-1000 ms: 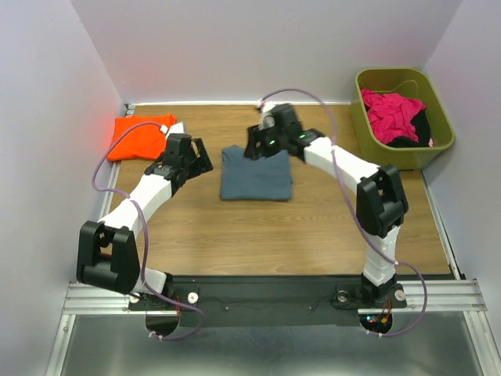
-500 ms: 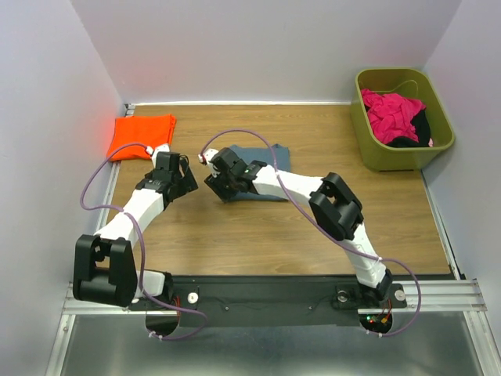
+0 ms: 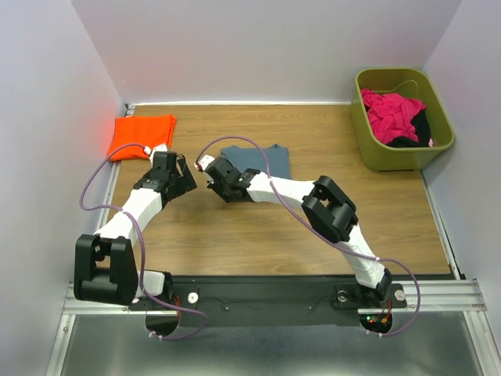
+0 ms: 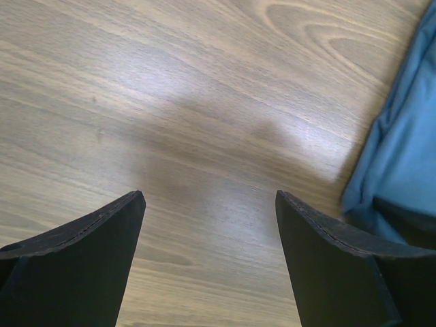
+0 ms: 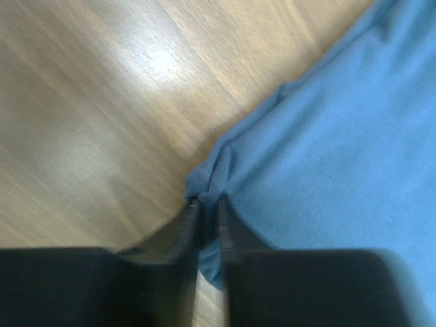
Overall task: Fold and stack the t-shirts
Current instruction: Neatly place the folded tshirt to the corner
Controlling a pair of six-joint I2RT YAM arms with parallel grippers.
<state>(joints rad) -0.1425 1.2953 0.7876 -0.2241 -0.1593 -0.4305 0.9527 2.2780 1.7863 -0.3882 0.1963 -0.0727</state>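
I hold the blue shirt by its corner.
My right pincer (image 5: 204, 204) is clamped on the blue shirt (image 3: 264, 159), mid-frame on the desk (image 3: 235, 231). The orange shirt (image 3: 141, 133) lies upper left. My left pincer (image 4: 210, 197) hangs wide apart.

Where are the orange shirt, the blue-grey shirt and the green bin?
orange t-shirt (image 3: 141, 135): top view, middle of the folded cloth.
blue-grey t-shirt (image 3: 270, 160): top view, the part not covered by the arm.
green bin (image 3: 399, 157): top view, its near wall.
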